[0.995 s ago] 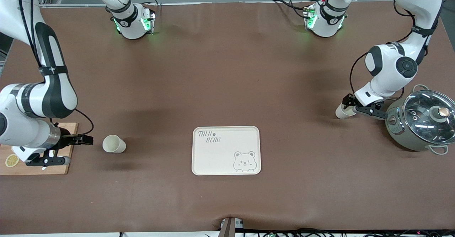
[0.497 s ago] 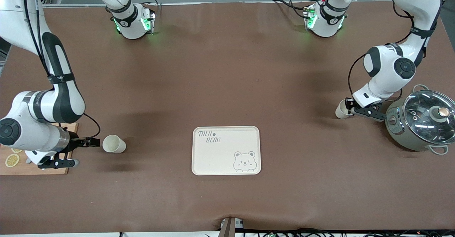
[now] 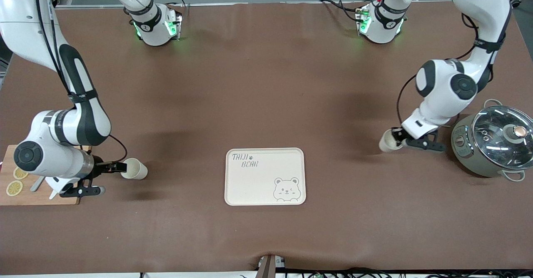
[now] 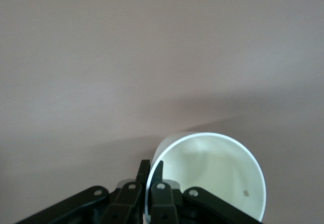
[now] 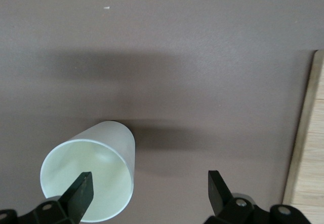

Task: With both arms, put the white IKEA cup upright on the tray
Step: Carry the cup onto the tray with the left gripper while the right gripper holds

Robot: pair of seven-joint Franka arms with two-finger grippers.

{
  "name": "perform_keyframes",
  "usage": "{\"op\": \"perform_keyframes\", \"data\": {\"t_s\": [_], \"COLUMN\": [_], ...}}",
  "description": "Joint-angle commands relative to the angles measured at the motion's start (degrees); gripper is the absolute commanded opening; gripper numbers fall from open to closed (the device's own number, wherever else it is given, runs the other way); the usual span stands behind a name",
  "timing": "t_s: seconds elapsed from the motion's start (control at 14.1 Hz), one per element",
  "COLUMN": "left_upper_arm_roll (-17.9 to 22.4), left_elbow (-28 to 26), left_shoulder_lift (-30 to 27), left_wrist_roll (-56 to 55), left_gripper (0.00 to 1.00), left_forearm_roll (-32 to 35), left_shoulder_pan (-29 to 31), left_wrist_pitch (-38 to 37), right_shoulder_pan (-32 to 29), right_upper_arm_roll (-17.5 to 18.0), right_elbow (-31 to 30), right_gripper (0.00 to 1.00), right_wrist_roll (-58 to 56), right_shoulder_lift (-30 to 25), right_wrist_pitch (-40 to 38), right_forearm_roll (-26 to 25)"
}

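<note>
A white cup (image 3: 135, 169) stands upright on the brown table, toward the right arm's end, its mouth facing up. That gripper is open. In the right wrist view (image 5: 149, 179) one finger sits at the mouth of this cup (image 5: 93, 176) and the other is well clear of it. My left gripper (image 3: 398, 141) is shut on the rim of a second white cup (image 3: 386, 143) and holds it about upright, low over the table beside the pot. The left wrist view shows the fingers (image 4: 157, 173) pinching this cup's wall (image 4: 212, 168). The cream bear tray (image 3: 265, 176) lies between the arms.
A grey pot with a glass lid (image 3: 495, 140) stands at the left arm's end, close to the left gripper. A wooden cutting board (image 3: 37, 194) with lemon slices lies under the right arm's wrist; its edge shows in the right wrist view (image 5: 306, 148).
My right gripper has slid toward the standing cup until one finger reached its mouth. My left gripper has carried its cup away from the pot, toward the tray.
</note>
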Motion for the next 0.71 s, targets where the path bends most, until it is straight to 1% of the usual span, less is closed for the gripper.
{"op": "perform_keyframes", "data": {"t_s": [0.0, 0.14, 0.21, 0.43, 0.64], "left_upper_arm_roll": [-0.4, -0.2, 0.0, 0.1, 0.4], "left_elbow": [15.2, 24.0, 26.9, 33.5, 38.7], "left_shoulder_lift": [4.8, 8.2, 9.8, 13.9, 18.2], "left_wrist_roll": [-13.6, -21.4, -25.1, -35.6, -41.5], "left_gripper": [0.00, 0.00, 0.00, 0.00, 0.00], "left_forearm_roll": [-0.1, 0.3, 0.6, 1.8, 2.6], "left_shoulder_pan": [-6.5, -10.6, -13.3, -18.6, -23.5], "left_wrist_pitch": [-13.3, -21.9, -24.4, -25.1, -25.1], "right_shoulder_pan": [-0.3, 0.0, 0.0, -0.1, -0.1], "right_upper_arm_roll": [0.3, 0.3, 0.3, 0.2, 0.3], "right_elbow": [-0.5, -0.6, -0.5, -0.6, -0.8], "right_gripper": [1.00, 1.00, 1.00, 1.00, 1.00], "right_wrist_roll": [-0.8, -0.8, -0.8, -0.8, -0.8], "right_shoulder_lift": [0.2, 0.5, 0.8, 1.4, 2.1], "right_wrist_pitch": [0.7, 0.7, 0.7, 1.5, 2.1], "right_forearm_roll": [0.4, 0.3, 0.2, -0.1, -0.1]}}
